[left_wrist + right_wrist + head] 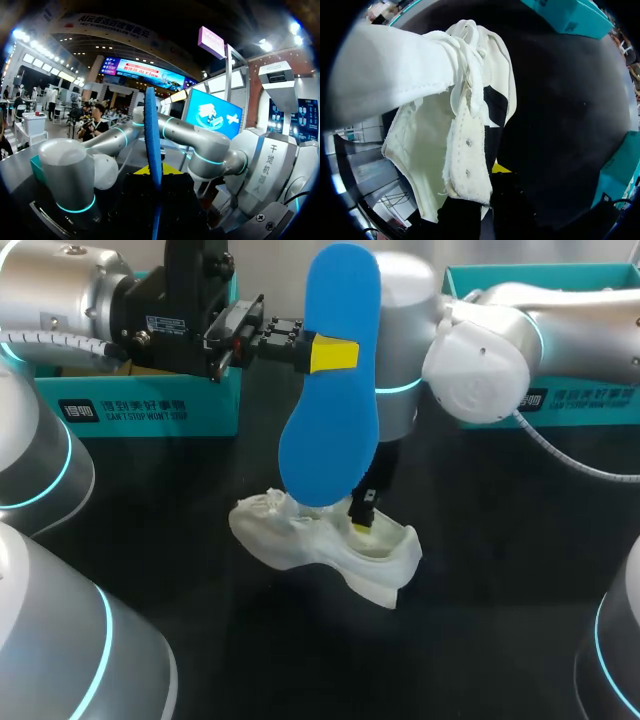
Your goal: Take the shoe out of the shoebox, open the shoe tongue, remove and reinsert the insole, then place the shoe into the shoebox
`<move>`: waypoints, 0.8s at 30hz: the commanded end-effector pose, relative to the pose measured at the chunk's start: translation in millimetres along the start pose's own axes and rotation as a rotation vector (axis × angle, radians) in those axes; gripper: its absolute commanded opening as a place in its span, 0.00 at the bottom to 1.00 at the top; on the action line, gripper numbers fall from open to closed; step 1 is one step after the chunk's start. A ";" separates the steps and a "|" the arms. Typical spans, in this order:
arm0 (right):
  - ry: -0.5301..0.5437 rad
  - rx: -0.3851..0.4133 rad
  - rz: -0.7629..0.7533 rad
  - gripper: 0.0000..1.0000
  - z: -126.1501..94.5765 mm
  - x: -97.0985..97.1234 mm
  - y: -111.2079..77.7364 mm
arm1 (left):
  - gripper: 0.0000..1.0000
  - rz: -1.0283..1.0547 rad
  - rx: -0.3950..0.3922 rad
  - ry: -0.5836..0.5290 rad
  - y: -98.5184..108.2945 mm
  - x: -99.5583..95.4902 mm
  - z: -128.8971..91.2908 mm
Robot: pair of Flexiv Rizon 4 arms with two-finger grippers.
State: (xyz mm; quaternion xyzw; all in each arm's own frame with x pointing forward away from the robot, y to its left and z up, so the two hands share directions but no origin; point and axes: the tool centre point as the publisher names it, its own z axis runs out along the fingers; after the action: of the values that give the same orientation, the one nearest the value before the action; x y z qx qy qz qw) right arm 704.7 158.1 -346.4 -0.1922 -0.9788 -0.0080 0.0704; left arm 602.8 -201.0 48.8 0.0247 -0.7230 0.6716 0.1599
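Shoe (330, 552) on black table (500, 600), in right fingers' (362, 520) grip; blue insole (330, 410) in left fingers' (334, 355) grip.

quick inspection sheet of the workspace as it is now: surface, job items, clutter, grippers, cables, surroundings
surface: black table, with the shoe resting on it
job's things: white lace-up shoe on the table, out of any box; blue foam insole held upright in the air above it; left teal cardboard shoebox and right teal cardboard shoebox at the far side
clutter: nothing seen
grippers: left gripper shut on the insole's upper half; right gripper shut on the shoe at its opening
cables: pale cable hanging from the right arm above the table
surroundings: nothing seen reaching over the table
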 end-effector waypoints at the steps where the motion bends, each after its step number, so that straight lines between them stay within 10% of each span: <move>1: -0.030 -0.031 0.092 0.00 -6.9 6.5 -9.1 | 0.00 0.000 0.000 0.002 -0.3 -0.9 0.8; 24: -0.055 -0.078 0.704 0.00 -14.6 28.9 -3.2 | 0.00 0.000 0.000 0.002 -0.3 -0.9 0.8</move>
State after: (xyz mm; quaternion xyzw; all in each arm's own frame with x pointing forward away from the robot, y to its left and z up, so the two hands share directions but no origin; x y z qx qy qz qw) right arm 680.0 161.3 -328.0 -0.5101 -0.8591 -0.0166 0.0377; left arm 602.8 -201.0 48.8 0.0247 -0.7230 0.6716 0.1599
